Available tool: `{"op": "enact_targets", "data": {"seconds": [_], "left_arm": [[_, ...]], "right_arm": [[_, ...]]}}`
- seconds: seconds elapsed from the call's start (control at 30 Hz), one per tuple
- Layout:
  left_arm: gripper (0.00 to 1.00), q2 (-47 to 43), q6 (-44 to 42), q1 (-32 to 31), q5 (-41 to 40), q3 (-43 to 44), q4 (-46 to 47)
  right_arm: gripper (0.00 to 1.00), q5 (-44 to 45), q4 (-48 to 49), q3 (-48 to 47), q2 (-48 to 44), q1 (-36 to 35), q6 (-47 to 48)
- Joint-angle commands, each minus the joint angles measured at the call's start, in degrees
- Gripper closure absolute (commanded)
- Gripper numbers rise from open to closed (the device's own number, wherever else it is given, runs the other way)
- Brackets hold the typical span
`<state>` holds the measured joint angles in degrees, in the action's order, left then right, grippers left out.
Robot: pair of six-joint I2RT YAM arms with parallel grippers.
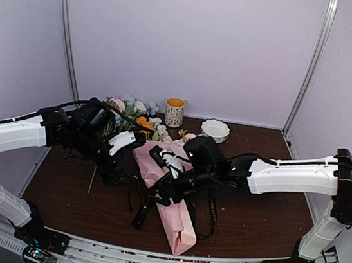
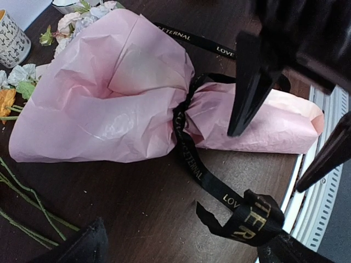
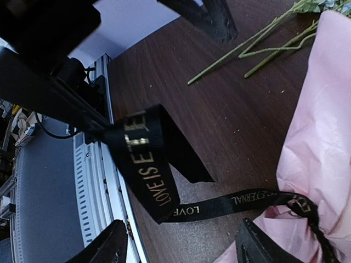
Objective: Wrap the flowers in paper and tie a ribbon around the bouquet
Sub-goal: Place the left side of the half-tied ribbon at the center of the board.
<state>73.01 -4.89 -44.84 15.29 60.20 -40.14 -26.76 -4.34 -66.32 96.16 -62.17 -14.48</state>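
Left wrist view, black ribbon [image 2: 247, 219] cinching pink paper bouquet [image 2: 109, 93] lying on brown table [image 2: 126, 203], left gripper [image 2: 181, 241] standing spread wide, right gripper [image 2: 266, 161] hovering spread, pinching nothing.

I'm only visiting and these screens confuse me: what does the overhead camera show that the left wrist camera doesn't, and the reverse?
Only the overhead view: both white arms, the left arm and the right arm, reaching in from either side, and the booth's pale walls. Only the left wrist view: gold lettering on the ribbon, and how it cinches the bouquet at its narrow waist. Both: the pink bouquet, the black ribbon, the mug and the dark table.
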Motion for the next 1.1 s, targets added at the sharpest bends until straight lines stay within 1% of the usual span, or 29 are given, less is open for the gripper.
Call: {"op": "enact_targets", "data": {"seconds": [0.0,0.1,0.2,0.23,0.27,0.37,0.4,0.47,0.53,0.6,0.67,0.77,0.83,0.87,0.9,0.97,1.0,1.03,1.07], "left_arm": [[0.02,-1.8,1.3,-0.1,0.7,-1.3,3.2],[0.02,-2.4,1.4,0.0,0.9,-1.7,4.1],[0.02,-2.5,1.6,0.1,0.7,-1.7,4.0],[0.02,-2.4,1.6,0.1,0.6,-1.7,3.8],[0.02,-2.4,1.5,0.2,0.7,-1.6,3.6],[0.02,-3.3,1.7,0.4,1.4,-1.7,3.2],[0.02,-4.1,1.7,0.5,2.3,-1.8,3.3],[0.02,-6.0,1.3,0.6,5.5,-2.3,4.1],[0.02,-8.5,1.4,0.6,9.0,-3.1,6.3],[0.02,-11.1,2.1,0.5,13.1,-3.6,8.9],[0.02,-14.5,2.9,0.5,15.5,-4.2,11.8],[0.02,-22.3,3.7,0.5,15.5,-6.4,17.5],[0.02,-26.6,5.3,0.6,10.7,-8.3,20.7],[0.02,-27.2,6.0,0.6,6.9,-8.3,20.3],[0.02,-26.8,6.5,0.7,3.4,-7.7,18.9],[0.02,-24.4,7.3,0.7,-3.0,-5.8,15.9],[0.02,-23.2,7.8,0.7,-5.3,-4.9,15.0],[0.02,-22.3,7.9,0.7,-7.1,-4.4,14.8],[0.02,-21.8,7.9,0.8,-8.2,-4.4,15.1]], "right_arm": [[0.35,-0.2,11.3,-2.1,3.2,-1.5,-5.6],[0.46,2.5,15.9,-1.6,5.5,-1.5,-8.9],[0.46,0.8,19.3,-2.1,7.6,-1.5,-11.3],[0.49,0.7,19.4,-2.5,8.2,-1.5,-11.6],[0.58,1.1,19.2,-2.6,8.7,-1.5,-11.6],[0.98,4.9,17.5,-2.7,8.9,-1.1,-11.9],[1.00,6.3,16.7,-2.9,9.0,-0.6,-12.3],[1.00,8.6,14.9,-4.0,10.0,1.0,-14.3],[1.00,9.6,11.3,-7.1,12.3,2.7,-15.9],[1.00,10.9,6.8,-11.6,14.9,2.6,-14.3],[1.00,10.2,3.9,-15.1,16.9,1.4,-11.9],[1.00,11.9,-0.9,-18.0,17.6,-0.6,-8.9],[1.00,10.5,-1.2,-17.9,17.1,-1.0,-8.2],[0.92,9.1,-2.2,-18.8,16.9,-1.2,-6.7],[0.73,7.7,-5.2,-20.7,17.0,-1.8,-4.4],[0.34,7.8,-16.9,-25.5,17.0,-3.7,2.6],[0.18,9.2,-21.4,-27.1,16.5,-4.7,5.0],[0.06,10.4,-24.2,-27.1,14.8,-5.7,6.5],[0.01,11.0,-25.2,-25.8,12.6,-6.0,6.9]]}}
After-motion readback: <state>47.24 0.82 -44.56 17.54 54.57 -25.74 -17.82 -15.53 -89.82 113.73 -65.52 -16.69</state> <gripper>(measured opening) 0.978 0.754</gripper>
